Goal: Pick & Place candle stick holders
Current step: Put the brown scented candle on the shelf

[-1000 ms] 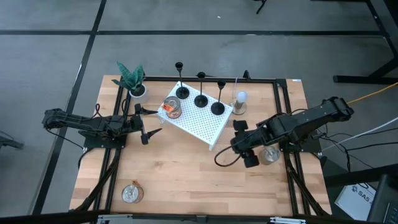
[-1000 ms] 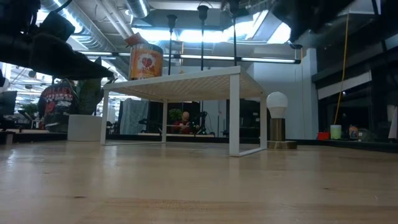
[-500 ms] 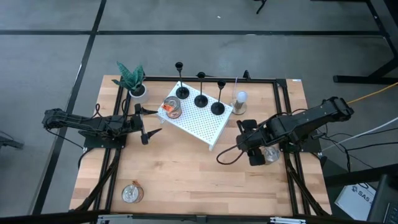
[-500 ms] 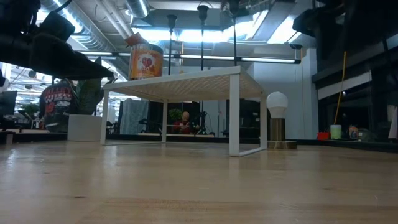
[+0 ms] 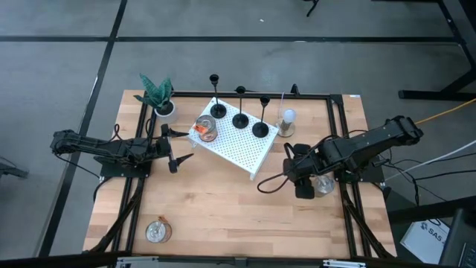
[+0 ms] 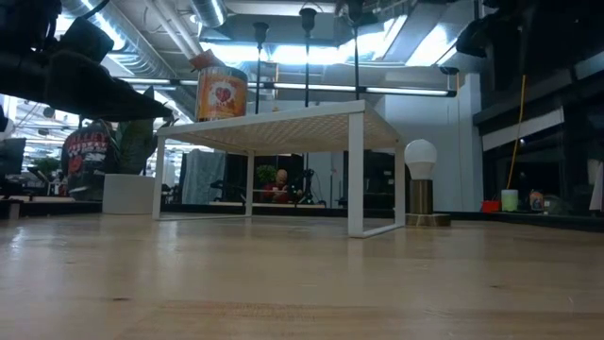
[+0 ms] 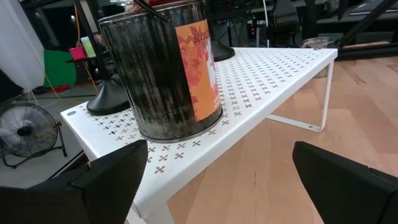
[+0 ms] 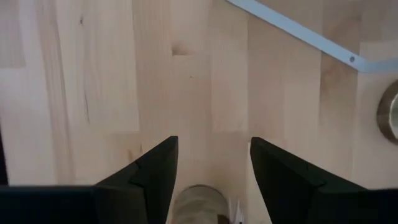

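Three black candle stick holders [image 5: 218, 110] [image 5: 240, 119] [image 5: 260, 129] stand upright by their round bases on a white perforated shelf [image 5: 245, 149] at the table's far middle. Their stems also show in the low view [image 6: 307, 57]. Two bases show in the left wrist view. My left gripper [image 5: 182, 145] [image 7: 230, 186] is open and empty, level, just left of the shelf. My right gripper [image 5: 294, 171] [image 8: 211, 168] is open and empty, pointing down at bare table right of the shelf.
A can with an orange label [image 5: 206, 129] [image 7: 168, 68] stands on the shelf's left end, right in front of my left gripper. A potted plant [image 5: 158, 95], a small bulb lamp [image 5: 287, 119], a glass jar [image 5: 158, 231] and a glass thing [image 5: 321, 184] under my right arm stand around.
My right gripper has moved a little toward the table's right edge, away from the shelf, still open and empty. The holders have stayed in place.
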`<state>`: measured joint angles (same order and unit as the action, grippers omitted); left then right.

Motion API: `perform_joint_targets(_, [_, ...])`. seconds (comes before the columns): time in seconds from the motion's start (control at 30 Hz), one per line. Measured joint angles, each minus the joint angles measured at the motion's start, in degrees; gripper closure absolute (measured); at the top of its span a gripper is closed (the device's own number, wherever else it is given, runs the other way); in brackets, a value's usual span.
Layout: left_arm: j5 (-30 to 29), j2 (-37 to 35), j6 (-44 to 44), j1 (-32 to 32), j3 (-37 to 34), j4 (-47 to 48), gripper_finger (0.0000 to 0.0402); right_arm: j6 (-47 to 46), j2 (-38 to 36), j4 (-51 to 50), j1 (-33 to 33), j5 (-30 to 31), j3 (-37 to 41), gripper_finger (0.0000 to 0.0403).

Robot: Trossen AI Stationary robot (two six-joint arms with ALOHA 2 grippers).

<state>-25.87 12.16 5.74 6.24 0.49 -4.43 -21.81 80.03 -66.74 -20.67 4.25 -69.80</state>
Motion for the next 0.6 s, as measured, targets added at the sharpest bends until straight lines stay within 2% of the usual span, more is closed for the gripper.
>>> perform_joint_targets(0.1, [0.01,0.00,0.00,0.01,0.01,0.00,0.0001,-4.17,0.00,0.08,0.68,0.22,0.00,0.0198])
perform_joint_targets(0.27, [0.01,-0.02,0.00,0.00,0.01,0.00,0.0001,-17.30,0.00,0.70,2.57,-1.64,-0.01,0.0198])
perform_joint_targets(0.47, [0.01,0.00,0.00,0.00,0.00,0.00,0.0001,-18.51,0.20,0.05,3.26,-1.95,0.00,0.0196])
perform_joint_targets(0.6, [0.02,0.00,0.00,0.00,0.00,0.00,0.0001,-18.53,0.20,0.13,3.26,-1.96,0.00,0.0164])
